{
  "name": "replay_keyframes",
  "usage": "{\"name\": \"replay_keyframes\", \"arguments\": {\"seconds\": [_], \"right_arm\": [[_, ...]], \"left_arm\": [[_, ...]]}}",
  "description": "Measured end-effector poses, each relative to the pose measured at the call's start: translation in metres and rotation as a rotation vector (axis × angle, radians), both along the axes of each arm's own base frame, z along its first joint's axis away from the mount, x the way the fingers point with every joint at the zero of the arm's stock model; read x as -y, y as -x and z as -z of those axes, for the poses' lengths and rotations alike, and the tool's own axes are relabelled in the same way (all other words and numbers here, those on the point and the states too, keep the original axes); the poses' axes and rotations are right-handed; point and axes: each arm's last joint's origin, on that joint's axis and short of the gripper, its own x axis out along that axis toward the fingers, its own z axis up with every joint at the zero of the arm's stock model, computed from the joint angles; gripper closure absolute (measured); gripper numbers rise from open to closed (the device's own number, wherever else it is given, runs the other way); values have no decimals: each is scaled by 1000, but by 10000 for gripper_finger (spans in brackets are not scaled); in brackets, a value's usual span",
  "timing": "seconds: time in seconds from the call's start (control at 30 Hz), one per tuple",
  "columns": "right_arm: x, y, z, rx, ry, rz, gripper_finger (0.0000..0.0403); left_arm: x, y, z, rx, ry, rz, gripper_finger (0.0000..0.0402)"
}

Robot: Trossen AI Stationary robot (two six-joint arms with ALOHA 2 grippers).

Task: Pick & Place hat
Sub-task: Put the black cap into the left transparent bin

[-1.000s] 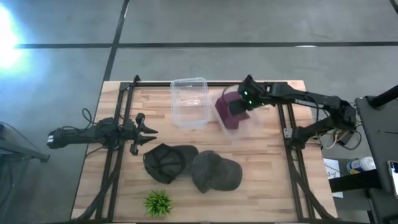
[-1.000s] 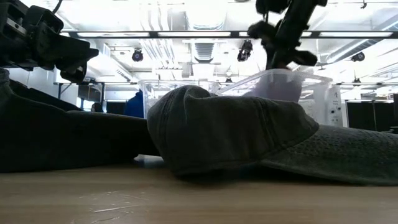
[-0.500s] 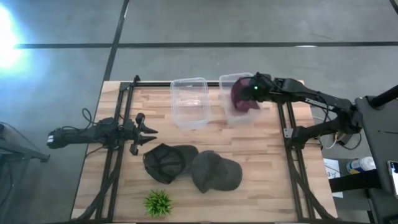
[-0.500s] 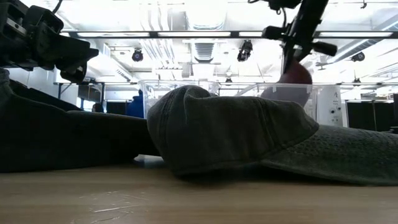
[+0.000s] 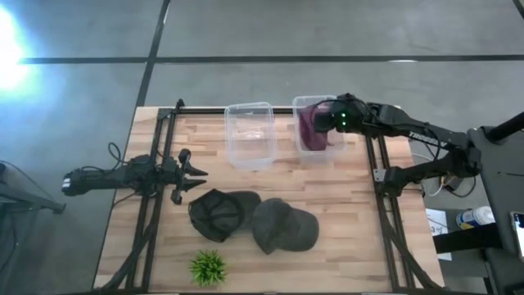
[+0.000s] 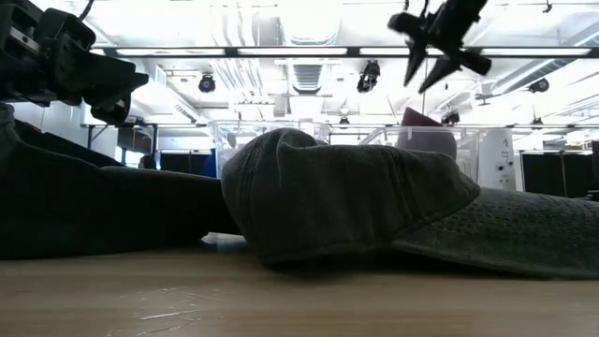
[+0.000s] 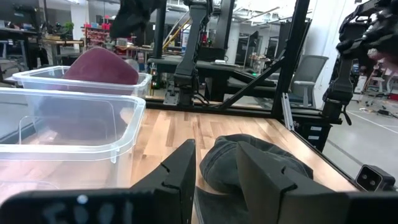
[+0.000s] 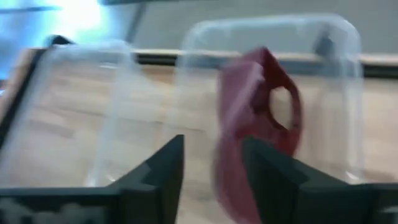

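Observation:
A maroon hat point(image 5: 312, 131) lies in the right clear bin point(image 5: 327, 156) at the table's far side. Its crown point(image 7: 102, 65) rises above the rim, and its strap opening point(image 8: 277, 115) faces my right wrist view. My right gripper point(image 5: 322, 120) hangs open just above the hat point(image 6: 426, 126), fingers slanting down point(image 6: 417, 82) and clear of it. A black hat point(image 5: 219, 213) and a grey-green hat point(image 5: 282, 225) lie side by side on the table near the front. My left gripper point(image 5: 201, 176) is open over the table's left side, holding nothing.
An empty clear bin point(image 5: 250, 135) stands left of the one with the hat. A small green plant point(image 5: 208, 266) sits at the front edge. Dark frame rails point(image 5: 155, 205) run along both table sides. Bare wood lies between the bins and the two hats.
My right gripper has carried the maroon hat toward the far edge and over the right bin, then risen, opened and let go. The hat has dropped into the bin. The bin, tilted and nearer the table's middle a second ago, now stands level at the far edge.

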Motion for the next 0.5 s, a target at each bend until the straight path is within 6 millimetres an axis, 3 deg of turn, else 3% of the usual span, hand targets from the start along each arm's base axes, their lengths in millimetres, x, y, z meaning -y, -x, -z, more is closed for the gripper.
{"name": "replay_keyframes", "arguments": {"seconds": [0.13, 0.3, 0.4, 0.5], "right_arm": [[-27, 2, -21, 94, -10, -191, 195], [-74, 8, -28, 234, -249, -405, 178], [-107, 10, -16, 213, -450, -453, 178], [-139, 10, 12, 103, -599, -443, 179]], "left_arm": [[0, 0, 0, 0, 0, 0, 291], [0, 0, 0, 0, 0, 0, 291], [0, 0, 0, 0, 0, 0, 291], [0, 0, 0, 0, 0, 0, 291]]}}
